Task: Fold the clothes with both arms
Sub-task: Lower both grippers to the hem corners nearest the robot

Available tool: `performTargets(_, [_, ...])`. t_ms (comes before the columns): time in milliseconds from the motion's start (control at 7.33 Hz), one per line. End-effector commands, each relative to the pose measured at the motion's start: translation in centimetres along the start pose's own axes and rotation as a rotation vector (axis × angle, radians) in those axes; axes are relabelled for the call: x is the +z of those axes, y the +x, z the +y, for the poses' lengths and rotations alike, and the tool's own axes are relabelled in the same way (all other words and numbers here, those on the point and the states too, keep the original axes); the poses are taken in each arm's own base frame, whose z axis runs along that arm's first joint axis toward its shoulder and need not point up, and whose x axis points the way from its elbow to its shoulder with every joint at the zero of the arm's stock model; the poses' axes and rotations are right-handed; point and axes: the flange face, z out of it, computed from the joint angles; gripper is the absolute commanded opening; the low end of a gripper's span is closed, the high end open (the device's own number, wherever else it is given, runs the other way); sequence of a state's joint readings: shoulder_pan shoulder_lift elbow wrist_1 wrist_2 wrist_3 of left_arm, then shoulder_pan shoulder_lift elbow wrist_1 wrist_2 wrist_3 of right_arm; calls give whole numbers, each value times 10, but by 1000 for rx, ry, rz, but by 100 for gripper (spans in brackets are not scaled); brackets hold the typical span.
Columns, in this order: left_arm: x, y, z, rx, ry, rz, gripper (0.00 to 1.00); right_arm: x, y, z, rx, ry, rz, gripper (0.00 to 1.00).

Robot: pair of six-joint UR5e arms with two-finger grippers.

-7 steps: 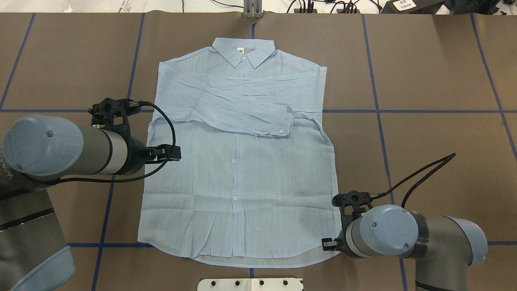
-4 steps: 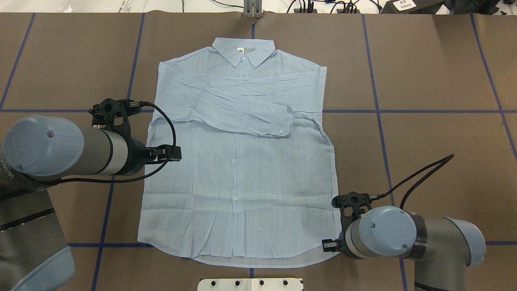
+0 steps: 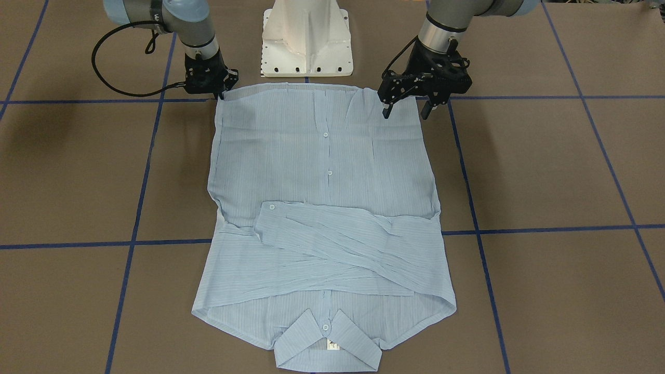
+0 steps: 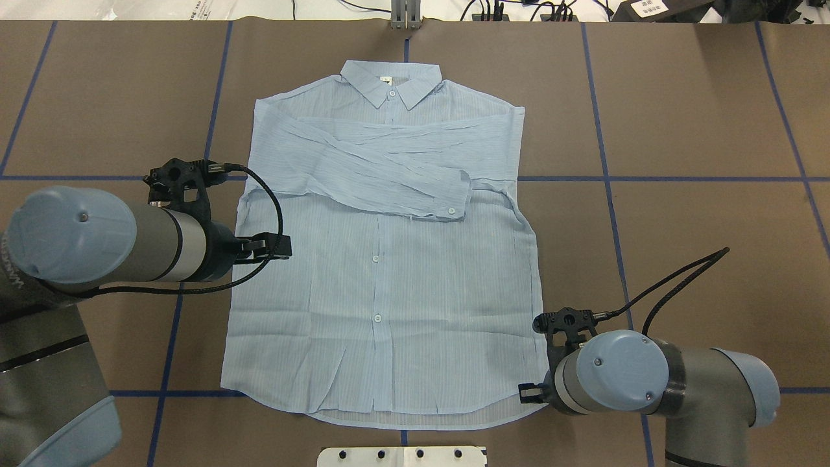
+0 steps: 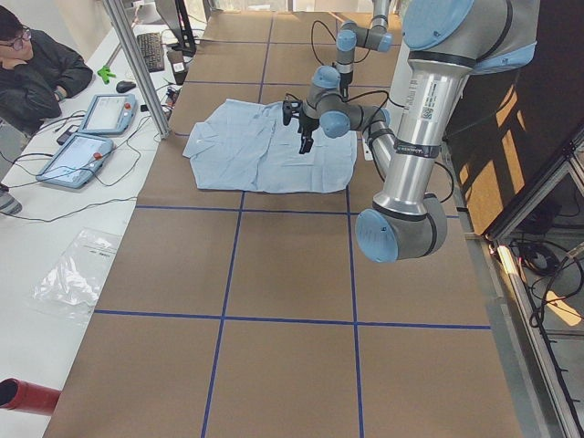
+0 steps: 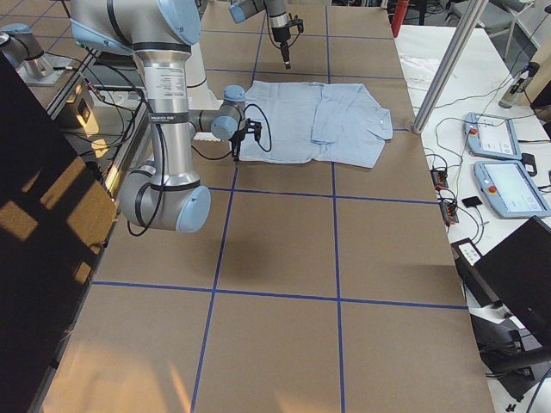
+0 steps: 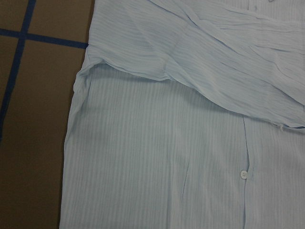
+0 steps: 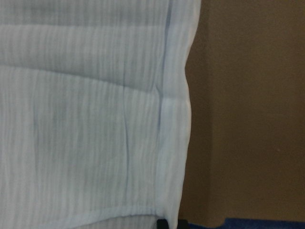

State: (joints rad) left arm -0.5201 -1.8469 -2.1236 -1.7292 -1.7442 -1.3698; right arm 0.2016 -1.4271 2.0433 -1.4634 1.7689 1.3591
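Shirt (image 4: 389, 292) flat at mid-table (image 4: 681, 97), collar toward the far edge, hem toward the robot's edge, sleeves (image 4: 389, 168) crossed over the chest. I judge a hem-to-collar fold is next. Left gripper (image 3: 404, 110) hangs above the shirt's left side edge, jaws wide apart, empty. Right gripper (image 3: 222, 93) sits low at the right hem corner; I cannot tell whether it pinches cloth. Table shows well beyond both shirt sides, and there is room to carry the hem forward.

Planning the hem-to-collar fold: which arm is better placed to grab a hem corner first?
Right. The right gripper sits low at the hem corner of the shirt on its own side. The left gripper, open, hangs raised over the shirt's side edge, away from its hem corner.
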Motion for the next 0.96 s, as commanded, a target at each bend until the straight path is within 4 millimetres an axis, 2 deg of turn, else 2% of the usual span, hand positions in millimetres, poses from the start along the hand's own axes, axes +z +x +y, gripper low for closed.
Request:
performTargets(0, [0,0,0,0,0,1,99,-8,-4,-5,4,11,-18,0])
performTargets(273, [3,-4,1,-12,-5,-11,99,-15,-5,-11,11,28,-30,0])
performTargets(546, [14,-28,15,-49,-33,-61,99,-27,-15,-16,9,54,-58,0])
performTargets(819, [37,-24,73,-121,-121,-89,98,-33,-16,-20,15,66,-69,0])
